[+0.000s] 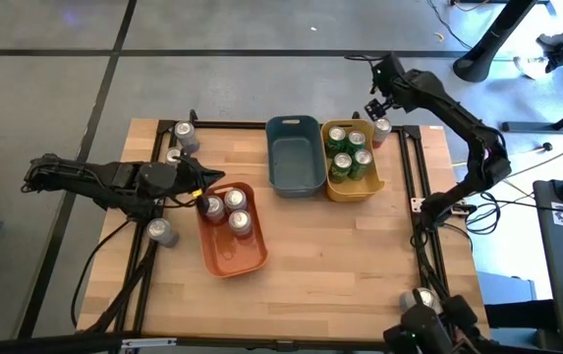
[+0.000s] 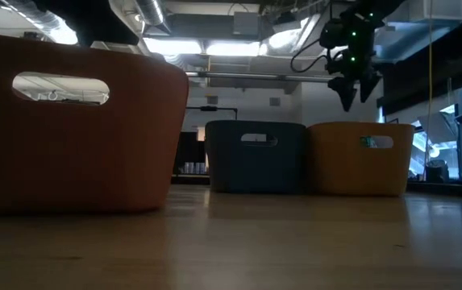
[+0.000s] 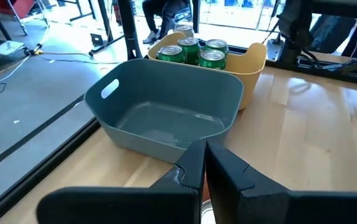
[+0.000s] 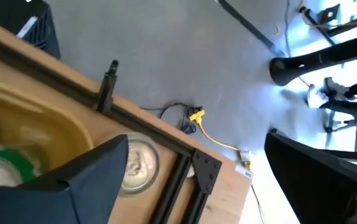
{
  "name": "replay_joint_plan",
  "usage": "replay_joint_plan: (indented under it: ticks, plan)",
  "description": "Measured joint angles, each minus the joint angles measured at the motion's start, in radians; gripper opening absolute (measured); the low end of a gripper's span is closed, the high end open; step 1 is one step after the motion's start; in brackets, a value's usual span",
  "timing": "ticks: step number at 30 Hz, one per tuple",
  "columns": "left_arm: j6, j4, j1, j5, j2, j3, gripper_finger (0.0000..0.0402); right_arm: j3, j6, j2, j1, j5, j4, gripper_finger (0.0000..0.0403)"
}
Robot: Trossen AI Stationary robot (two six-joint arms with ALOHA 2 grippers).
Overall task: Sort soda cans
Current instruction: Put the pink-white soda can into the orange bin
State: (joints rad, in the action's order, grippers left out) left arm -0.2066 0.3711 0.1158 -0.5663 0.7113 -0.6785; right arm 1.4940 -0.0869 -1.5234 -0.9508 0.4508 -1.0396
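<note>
My left gripper (image 1: 202,194) is shut, its fingers (image 3: 197,165) almost together, high above the far end of the orange bin (image 1: 247,258), which holds three cans (image 1: 234,211). My right gripper (image 1: 374,106) is open and hovers (image 2: 351,90) above a loose can (image 1: 380,131) that stands on the table just right of the yellow bin (image 1: 332,187). In the right wrist view that can (image 4: 138,165) shows between the spread fingers. Several green cans (image 1: 350,152) stand in the yellow bin. The blue-grey bin (image 1: 295,182) holds nothing. My left gripper hangs well above the cans in the orange bin and touches none of them.
Loose silver-grey cans stand on the table's left side: two near the far left corner (image 1: 185,136) and one (image 1: 160,231) left of the orange bin. Another can (image 1: 421,298) stands near the right near corner. Black frame rails (image 1: 411,167) run along the table edges.
</note>
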Motion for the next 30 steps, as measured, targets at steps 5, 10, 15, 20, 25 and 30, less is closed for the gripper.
replay_joint_plan:
  ticks: [5, 10, 15, 20, 25, 30]
  plan:
    - [-0.005, -0.002, 0.0, 0.0, 0.0, 0.0, 0.0008, -0.001, -0.016, -0.024, 0.0, 0.001, -0.04, 0.039]
    - [-0.049, 0.006, 0.002, 0.0, 0.0, 0.0, 0.0008, -0.001, -0.046, -0.036, 0.001, 0.007, -0.065, 0.0378]
    - [-0.048, 0.004, 0.002, 0.001, 0.0, 0.0, 0.0008, -0.001, -0.003, -0.04, 0.008, -0.067, -0.063, 0.0377]
    - [-0.048, 0.006, 0.002, 0.001, 0.0, 0.0, 0.0008, -0.001, -0.023, -0.079, -0.011, -0.074, -0.093, 0.0376]
    - [-0.048, 0.006, 0.002, 0.001, 0.0, 0.0, 0.0008, -0.001, -0.025, -0.135, -0.042, -0.117, -0.097, 0.0376]
    - [-0.048, 0.012, 0.002, 0.001, 0.0, 0.0, 0.0008, -0.002, -0.073, -0.176, -0.047, -0.149, -0.14, 0.0376]
